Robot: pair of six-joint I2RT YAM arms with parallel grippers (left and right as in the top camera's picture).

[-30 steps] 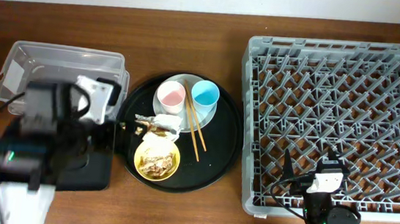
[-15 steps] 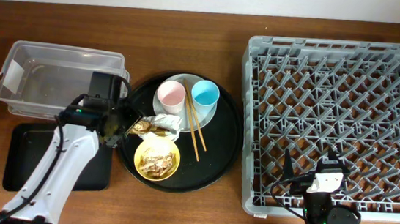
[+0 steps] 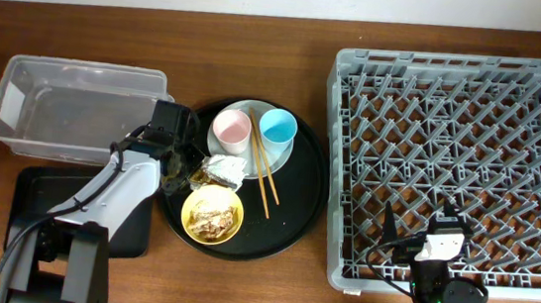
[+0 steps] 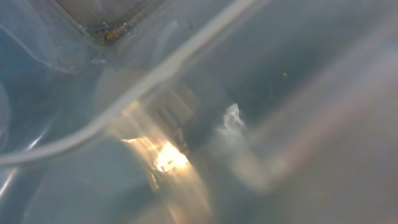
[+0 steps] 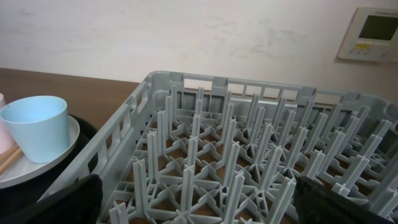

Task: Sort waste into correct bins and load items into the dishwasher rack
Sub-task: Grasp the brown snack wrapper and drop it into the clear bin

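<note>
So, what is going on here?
The left gripper is down in the round black tray, beside the napkin and wrapper; its wrist view is too blurred to show a grasp. The yellow bowl, pink cup, blue cup, plate and chopsticks sit on that tray. The dishwasher rack holds nothing, and the right gripper hangs open at its front edge.

Large grey plastic rack of upright pegs [image 5: 236,168] fills the view; at left, a light blue cup [image 5: 34,127] stands on a pale round plate [image 5: 69,142].

There are two cups: one pink cup [image 3: 231,128] and one light blue cup [image 3: 277,126]. There is one yellow bowl [image 3: 212,214], one plate [image 3: 282,154], two chopsticks [image 3: 266,179] and one dishwasher rack [image 3: 448,61].
</note>
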